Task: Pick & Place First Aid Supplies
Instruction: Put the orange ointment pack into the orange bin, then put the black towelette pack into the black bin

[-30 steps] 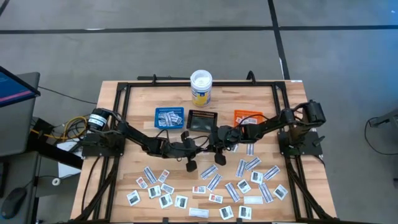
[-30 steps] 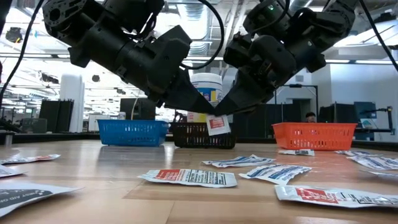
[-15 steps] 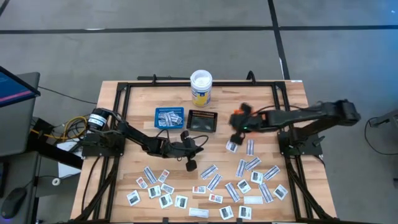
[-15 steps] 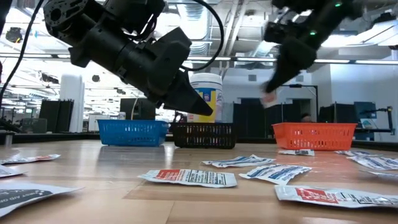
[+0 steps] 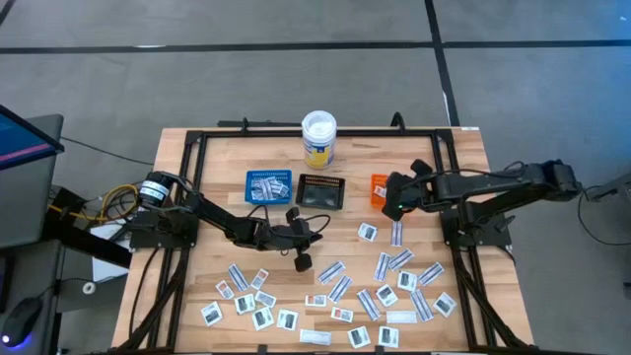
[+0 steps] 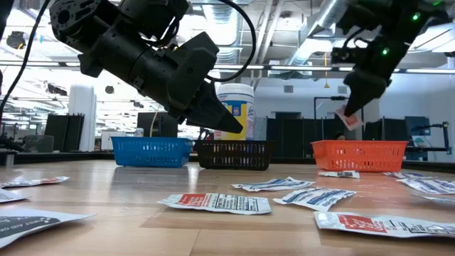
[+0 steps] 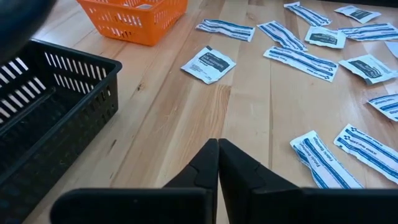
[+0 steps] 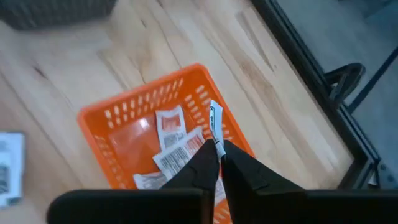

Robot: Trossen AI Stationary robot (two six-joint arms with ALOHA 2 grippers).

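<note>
- Since a second ago, right gripper [image 8: 217,151] has swung from mid-desk over the orange tray [image 8: 118,112], fingers pinching a packet [image 8: 215,124] edgewise.
- Release only above the tray, clear of its rim.
- Left gripper [image 7: 217,163] waits, fingers closed and empty.

Orange mesh tray [image 8: 124,118] holds white packets with red and dark print [image 8: 169,127]. Black slotted tray [image 7: 43,106], blue tray [image 5: 268,185]. Tub [image 5: 318,139] white-lidded, yellow label. Loose packets on the table [image 7: 311,62]: white with blue stripes; square ones [image 7: 208,64] white with dark print. Tabletop [image 7: 249,124] light wood grain. Arms dark.
</note>
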